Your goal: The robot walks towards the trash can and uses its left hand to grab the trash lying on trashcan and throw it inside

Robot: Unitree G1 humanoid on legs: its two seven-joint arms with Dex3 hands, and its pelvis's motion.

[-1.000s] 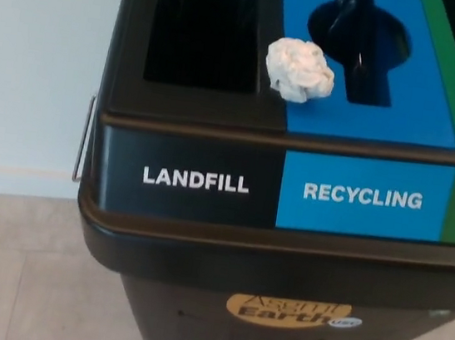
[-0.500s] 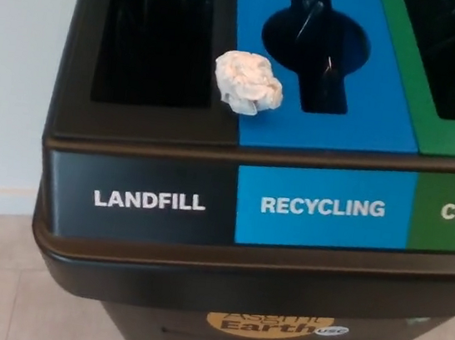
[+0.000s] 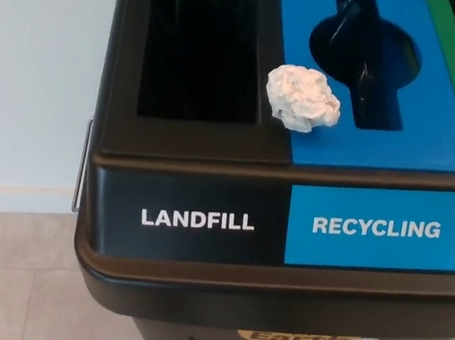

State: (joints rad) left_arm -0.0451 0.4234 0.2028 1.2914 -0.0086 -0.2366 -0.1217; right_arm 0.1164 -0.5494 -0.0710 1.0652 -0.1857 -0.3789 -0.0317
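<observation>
Trash: a crumpled white paper ball (image 3: pixel 302 98) lies on the trash can (image 3: pixel 189 144) top, on the blue recycling panel (image 3: pixel 382 144) just beside its seam with the black landfill section.
Landfill opening (image 3: pixel 201 49): just left of the ball.
Robot hand: neither shows, so its state and position relative to the ball cannot be told.

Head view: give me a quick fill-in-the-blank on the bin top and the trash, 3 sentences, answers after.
1. The crumpled paper ball lies on the lid between the landfill opening and the ____ opening.
2. The LANDFILL label sits on a ____ panel.
3. The recycling panel is coloured ____.

Missing words: recycling; black; blue
</observation>
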